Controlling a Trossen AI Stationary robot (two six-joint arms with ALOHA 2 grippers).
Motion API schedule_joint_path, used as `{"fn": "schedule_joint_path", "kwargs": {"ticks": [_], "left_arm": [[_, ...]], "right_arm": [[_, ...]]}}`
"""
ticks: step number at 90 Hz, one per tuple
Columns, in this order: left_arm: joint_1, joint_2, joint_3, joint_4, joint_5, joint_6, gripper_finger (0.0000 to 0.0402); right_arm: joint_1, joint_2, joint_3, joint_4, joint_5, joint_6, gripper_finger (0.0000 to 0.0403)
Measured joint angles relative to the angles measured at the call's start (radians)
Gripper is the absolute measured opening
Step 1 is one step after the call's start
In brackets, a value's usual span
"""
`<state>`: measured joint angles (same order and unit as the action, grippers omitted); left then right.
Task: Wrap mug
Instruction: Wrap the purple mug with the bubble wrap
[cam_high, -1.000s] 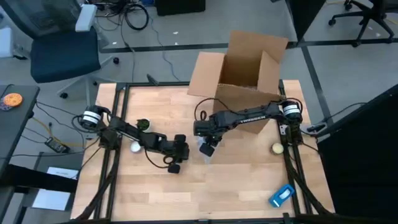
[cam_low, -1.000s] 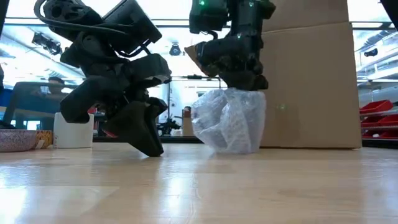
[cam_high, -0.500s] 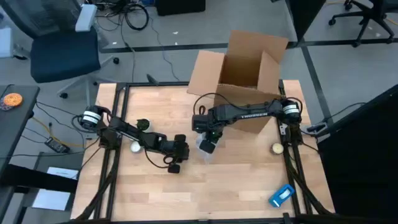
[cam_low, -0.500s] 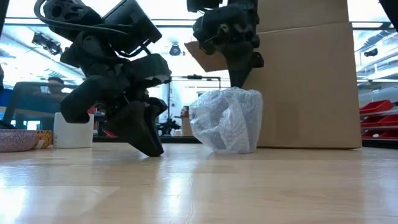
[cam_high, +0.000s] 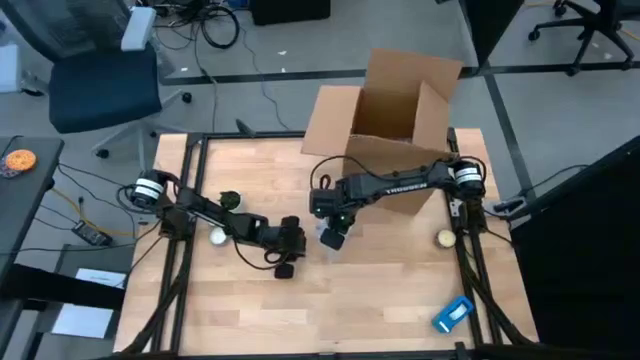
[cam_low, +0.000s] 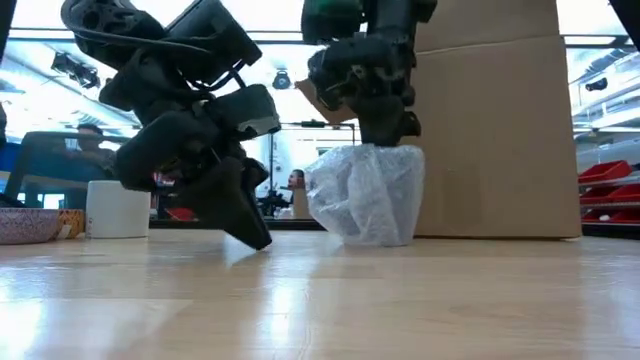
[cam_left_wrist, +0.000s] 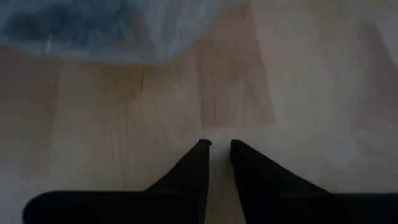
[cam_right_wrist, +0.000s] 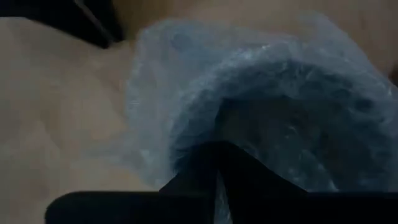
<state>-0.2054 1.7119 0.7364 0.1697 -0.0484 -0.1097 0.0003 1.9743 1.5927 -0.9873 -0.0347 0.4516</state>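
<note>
The mug is hidden inside a bundle of clear bubble wrap (cam_high: 330, 243), which stands on its base near the table's middle (cam_low: 365, 195). My right gripper (cam_low: 392, 138) points down at the bundle's top with its fingers shut; in the right wrist view (cam_right_wrist: 217, 152) they sit over the hollow of wrap at the top. My left gripper (cam_high: 285, 268) slants down just left of the bundle, its tips (cam_low: 260, 238) close to the wood. Its fingers (cam_left_wrist: 217, 146) stand a narrow gap apart, nothing between them. My right gripper meets the top of the bubble-wrap bundle (cam_low: 385, 150) with its shut fingers, coming from above and pointing down. The fingertips sit in the crumpled wrap over the dark hollow (cam_right_wrist: 273, 124). The bundle stands upright on the table.
An open cardboard box (cam_high: 395, 110) stands at the far edge, right behind the bundle. A white cylinder (cam_high: 216, 237) and a dark round thing (cam_high: 230, 200) lie by the left arm. A yellowish ball (cam_high: 445, 238) and a blue item (cam_high: 453, 313) lie at the right.
My right gripper rose clear of the bundle's top, then came down onto it again, fingers shut throughout. The bundle stayed where it was. My left gripper has tipped up a little and shifted slightly toward the bundle.
</note>
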Motion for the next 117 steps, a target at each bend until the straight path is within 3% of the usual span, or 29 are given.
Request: {"fn": "schedule_joint_path", "kwargs": {"ticks": [32, 70, 84, 117], "left_arm": [[0.000, 0.000, 0.000, 0.241, -0.003, 0.000, 0.0053], [0.000, -0.002, 0.001, 0.528, -0.003, 0.000, 0.0053], [0.000, -0.002, 0.002, 0.571, -0.003, 0.000, 0.0053], [0.000, -0.003, 0.002, 0.579, -0.003, 0.000, 0.0053]], "right_arm": [[-0.007, -0.001, -0.067, 0.086, 0.056, -0.018, 0.0000], [-0.008, 0.006, 0.131, -0.157, 0.139, -0.052, 0.0000], [0.020, 0.005, 0.176, -0.258, 0.157, -0.052, 0.0000], [0.030, 0.005, 0.109, -0.141, 0.174, -0.078, 0.0000]]}}
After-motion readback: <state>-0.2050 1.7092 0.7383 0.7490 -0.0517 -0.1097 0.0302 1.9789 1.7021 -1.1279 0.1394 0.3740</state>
